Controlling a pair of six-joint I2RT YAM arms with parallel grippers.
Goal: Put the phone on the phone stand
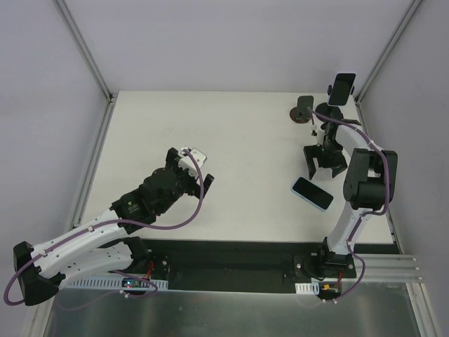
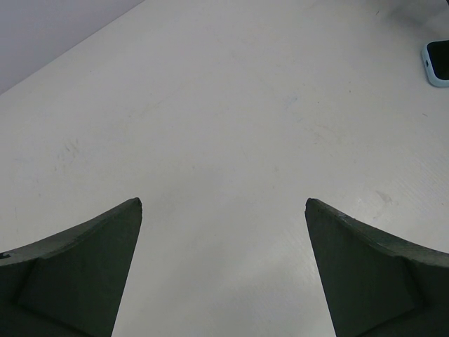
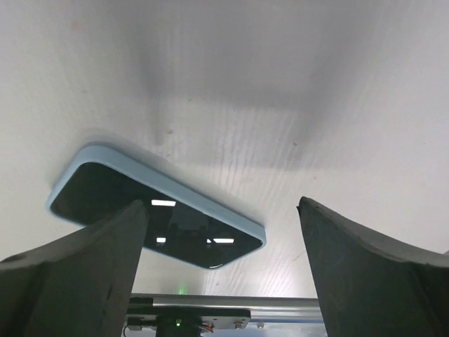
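The phone (image 1: 312, 193) has a black screen and a light blue case and lies flat on the white table at the right front. It also shows in the right wrist view (image 3: 154, 210) and at the edge of the left wrist view (image 2: 438, 62). My right gripper (image 1: 323, 171) is open and empty just behind the phone, which sits under its left finger (image 3: 84, 267) in the right wrist view (image 3: 221, 207). The phone stand (image 1: 303, 111), dark with a round base, stands at the back right. My left gripper (image 1: 194, 159) is open and empty at the table's middle left (image 2: 223, 203).
A second phone-like black device (image 1: 342, 88) sits upright on a mount at the back right corner, beside the stand. Metal frame rails (image 1: 84, 49) border the table. A rail with electronics (image 3: 210, 309) runs along the near edge.
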